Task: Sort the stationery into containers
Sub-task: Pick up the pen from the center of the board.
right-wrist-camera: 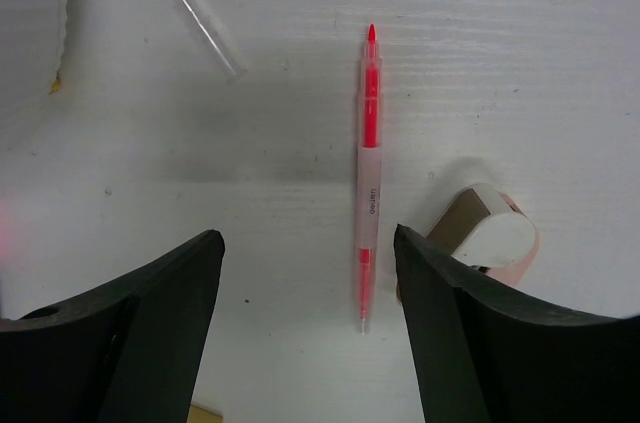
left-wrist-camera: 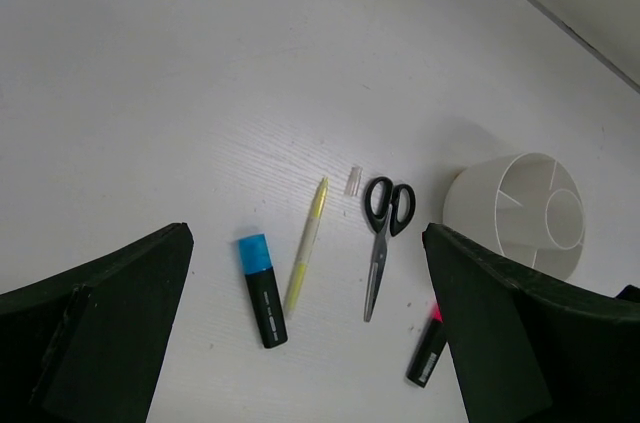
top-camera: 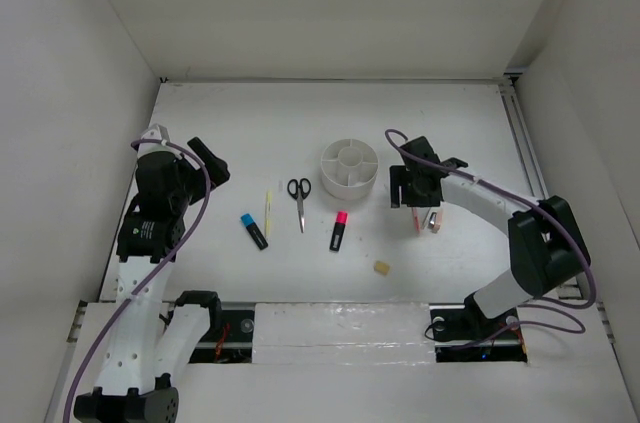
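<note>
Right wrist view is showing the right gripper (right-wrist-camera: 305, 243) hanging over the red pen (right-wrist-camera: 367, 173), its fingers standing spread and pinching nothing. The pen is lying lengthwise between them at frame centre, nearer the lower-right finger. The small pink and white item is sitting just beside that finger, so a squeeze is risking catching or shoving it along with the pen. The fingers are flanking the pen's lower end rather than its middle, so the thin barrel is likely to pivot once lifted. Small print is running along the barrel but is too small to read. In the left wrist view, the left gripper (left-wrist-camera: 305, 233) is holding its fingers fully spread above the yellow pen (left-wrist-camera: 300, 268), with the white organiser (left-wrist-camera: 480, 208) standing at the right of the frame, no item showing in its compartments.
</note>
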Motion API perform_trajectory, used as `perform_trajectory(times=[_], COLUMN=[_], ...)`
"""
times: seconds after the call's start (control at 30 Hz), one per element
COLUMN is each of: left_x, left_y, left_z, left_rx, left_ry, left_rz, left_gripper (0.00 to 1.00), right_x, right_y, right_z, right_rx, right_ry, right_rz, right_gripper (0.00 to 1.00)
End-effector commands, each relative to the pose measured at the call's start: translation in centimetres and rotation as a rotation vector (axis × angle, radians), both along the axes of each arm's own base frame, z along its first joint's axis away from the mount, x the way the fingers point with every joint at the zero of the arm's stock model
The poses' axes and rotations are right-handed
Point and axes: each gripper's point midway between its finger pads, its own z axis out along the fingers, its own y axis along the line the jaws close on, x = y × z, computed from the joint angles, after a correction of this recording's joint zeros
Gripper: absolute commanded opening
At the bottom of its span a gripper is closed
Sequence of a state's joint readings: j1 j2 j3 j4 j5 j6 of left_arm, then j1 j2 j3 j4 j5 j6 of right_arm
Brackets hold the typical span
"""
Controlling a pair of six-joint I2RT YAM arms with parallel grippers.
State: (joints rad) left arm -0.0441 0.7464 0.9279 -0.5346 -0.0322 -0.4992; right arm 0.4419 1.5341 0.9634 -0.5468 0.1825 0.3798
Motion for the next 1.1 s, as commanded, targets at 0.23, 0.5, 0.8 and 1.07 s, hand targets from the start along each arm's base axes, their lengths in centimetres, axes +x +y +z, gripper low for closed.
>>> perform_trajectory(times=[0.23,0.5,0.8,1.07], left_x=[0.5,0.3,0.0,-0.4], left_y=[-0.4,-0.3,-0.3,-0.3], left_z=[0.9,1.4,1.8,2.3], left_rx=[-0.016,-0.008,-0.009,-0.01], left_ry=[-0.044,-0.063,-0.083,-0.102], left_rz=[-0.014,-0.018,-0.018,-0.019], left_gripper=[1.0,1.0,1.0,1.0], right_x=[0.2,-0.8,-2.7,-3.0], right_y=[-0.1,-0.1,-0.2,-0.8], right_z=[-2.0,-3.0,-3.7,-4.1], right_rx=[0.032,0.04,0.026,-0.01], right_ry=[0.019,0.062,0.137,0.163], right_rz=[-0.007,-0.018,-0.048,-0.079], right_gripper=[0.72,0.65,0.5,0.22])
